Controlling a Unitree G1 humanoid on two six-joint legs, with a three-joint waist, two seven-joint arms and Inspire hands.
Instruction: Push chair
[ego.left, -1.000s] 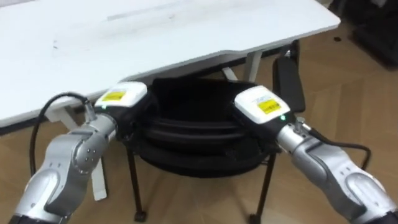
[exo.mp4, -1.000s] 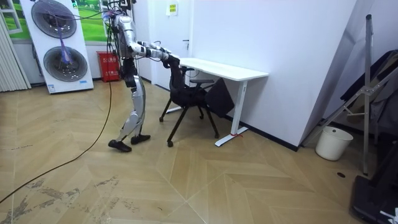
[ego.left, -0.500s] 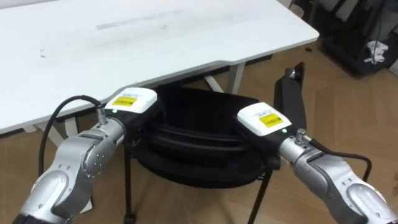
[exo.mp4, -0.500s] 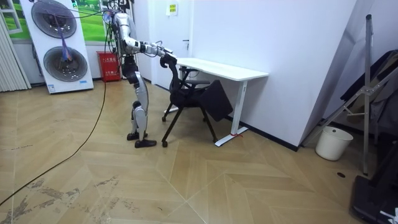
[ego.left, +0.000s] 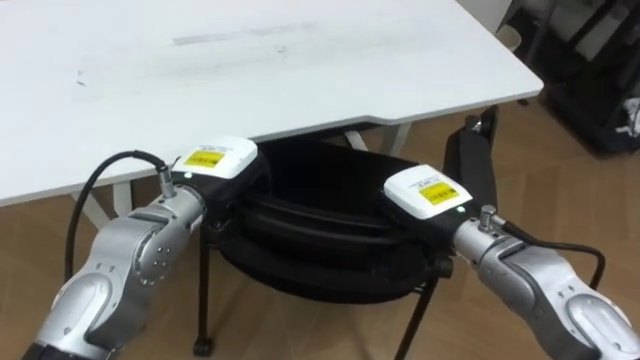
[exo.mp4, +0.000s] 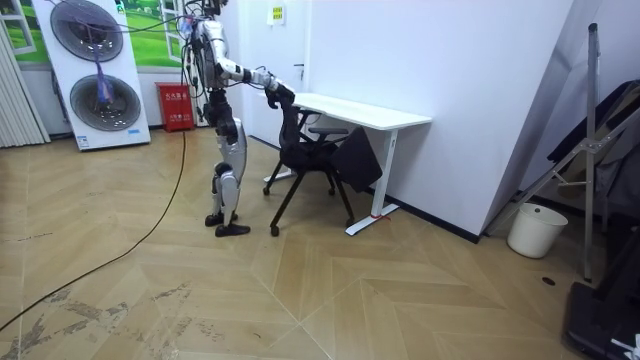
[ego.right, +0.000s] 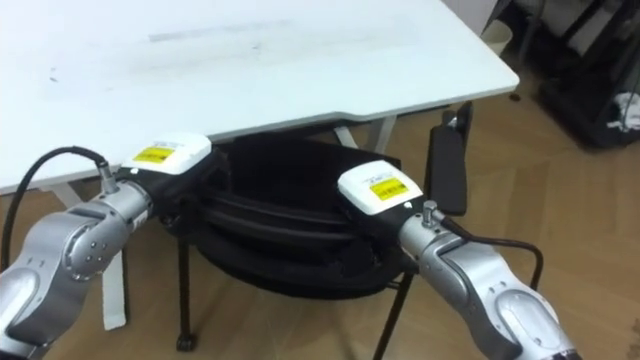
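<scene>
Mid-push, left hand (ego.left: 216, 166) and right hand (ego.left: 426, 196) bear on the chair (ego.left: 320, 238) back, both grippers closed on it; next, equal forward pressure should seat it under the desk (ego.left: 250, 60).

Black chair (ego.left: 320, 235), white desk (ego.left: 250, 70), light brown herringbone floor (exo.mp4: 350, 290), red box (exo.mp4: 172, 106), white bin (exo.mp4: 527, 230)

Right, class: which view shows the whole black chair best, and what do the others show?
The room view: the black chair shows whole, feet to backrest, at the white desk. Both eye views look down on its backrest and seat, the left hand and right hand at it, legs mostly hidden.
</scene>
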